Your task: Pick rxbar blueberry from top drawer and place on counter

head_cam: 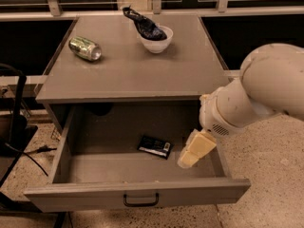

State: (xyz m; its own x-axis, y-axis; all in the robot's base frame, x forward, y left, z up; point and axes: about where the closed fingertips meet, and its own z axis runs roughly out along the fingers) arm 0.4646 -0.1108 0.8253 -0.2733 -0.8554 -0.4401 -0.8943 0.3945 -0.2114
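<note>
The rxbar blueberry [155, 147] is a small dark flat bar with a pale end, lying flat on the floor of the open top drawer [137, 194], right of its middle. My gripper [194, 151] hangs over the drawer's right part, just right of the bar and apart from it. It holds nothing that I can see. The counter [133, 65] is the flat grey top above the drawer.
On the counter a green can [85, 48] lies on its side at the back left. A white bowl [156, 38] with a dark wrinkly bag in it stands at the back middle. The drawer's dark handle [141, 202] is at the front. Dark cables and a frame stand at the left.
</note>
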